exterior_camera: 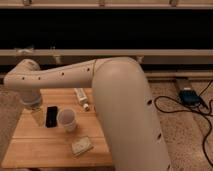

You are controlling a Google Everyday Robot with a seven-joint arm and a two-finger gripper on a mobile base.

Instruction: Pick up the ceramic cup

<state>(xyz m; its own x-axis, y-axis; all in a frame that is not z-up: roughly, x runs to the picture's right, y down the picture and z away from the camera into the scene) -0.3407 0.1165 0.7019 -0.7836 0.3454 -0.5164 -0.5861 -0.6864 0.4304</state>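
The ceramic cup [67, 120] is a small plain white cup with a greyish inside. It stands upright on the wooden table [45, 150], left of centre. My gripper [44, 117] hangs down from the wrist at the table's left side, left of the cup. Its fingers are apart with bare wood showing between them. A flat black object [51, 116] is close beside the cup, and the cup is outside the gap. The gripper holds nothing.
A slim white tube-like bottle [81, 98] lies behind the cup. A small pale packet [81, 145] lies in front of it. My thick arm [125, 105] covers the table's right side. Black cables and a blue box [189, 96] lie on the floor at right.
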